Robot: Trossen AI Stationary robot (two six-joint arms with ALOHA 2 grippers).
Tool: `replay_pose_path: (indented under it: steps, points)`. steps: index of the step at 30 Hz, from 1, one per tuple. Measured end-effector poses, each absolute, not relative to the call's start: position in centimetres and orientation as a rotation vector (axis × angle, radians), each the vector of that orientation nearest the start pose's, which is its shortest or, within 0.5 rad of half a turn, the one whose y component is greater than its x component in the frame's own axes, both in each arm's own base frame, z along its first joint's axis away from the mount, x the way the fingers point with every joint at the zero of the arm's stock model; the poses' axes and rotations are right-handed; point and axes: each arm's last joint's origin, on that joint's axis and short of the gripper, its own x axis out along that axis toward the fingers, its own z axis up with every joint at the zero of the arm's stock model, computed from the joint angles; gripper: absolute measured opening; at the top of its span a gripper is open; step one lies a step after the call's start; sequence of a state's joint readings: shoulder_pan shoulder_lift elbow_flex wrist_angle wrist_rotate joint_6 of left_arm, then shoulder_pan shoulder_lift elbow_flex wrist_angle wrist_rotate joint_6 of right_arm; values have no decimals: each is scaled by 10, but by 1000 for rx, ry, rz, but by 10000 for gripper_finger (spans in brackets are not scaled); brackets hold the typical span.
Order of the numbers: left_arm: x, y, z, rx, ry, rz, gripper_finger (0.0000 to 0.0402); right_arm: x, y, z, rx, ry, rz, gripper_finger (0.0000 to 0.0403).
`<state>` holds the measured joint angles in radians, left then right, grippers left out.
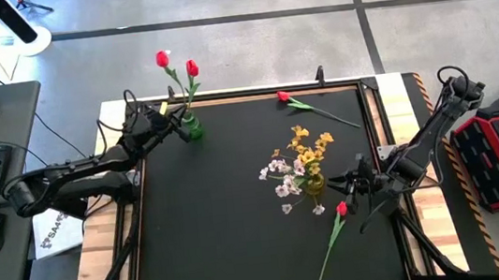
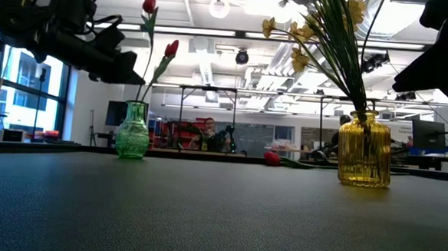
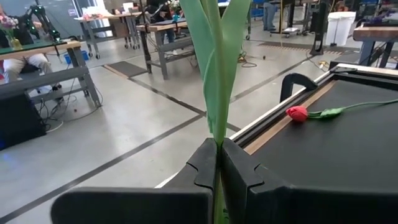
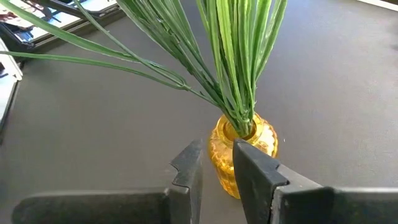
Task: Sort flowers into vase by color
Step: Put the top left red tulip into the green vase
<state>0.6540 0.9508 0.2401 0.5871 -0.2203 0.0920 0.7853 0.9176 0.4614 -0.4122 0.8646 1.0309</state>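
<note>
Left fingers on tulip stem

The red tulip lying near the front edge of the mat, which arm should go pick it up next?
Probably the right. The right gripper sits open beside the yellow vase, close to that tulip. The left gripper is far off at the green vase, shut on a tulip stem.

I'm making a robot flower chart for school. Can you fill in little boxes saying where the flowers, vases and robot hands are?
green vase: two red tulips in it
left gripper: shut on a tulip stem, at the green vase
yellow vase: yellow spray and pale spray in it
right gripper: open, next to the yellow vase
loose red tulips: one at the table's far edge, one near the right gripper
</note>
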Motion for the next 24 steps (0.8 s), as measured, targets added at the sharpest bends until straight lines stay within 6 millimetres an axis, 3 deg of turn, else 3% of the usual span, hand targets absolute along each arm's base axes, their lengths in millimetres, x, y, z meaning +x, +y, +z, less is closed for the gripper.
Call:
replay_pose_path:
  steps: [13,24]
  points:
    - [144,118,190,63,188,865,3,130,99,193,369,467,-349,75]
    - [144,118,190,60,190,865,54,130,99,193,369,467,-349,75]
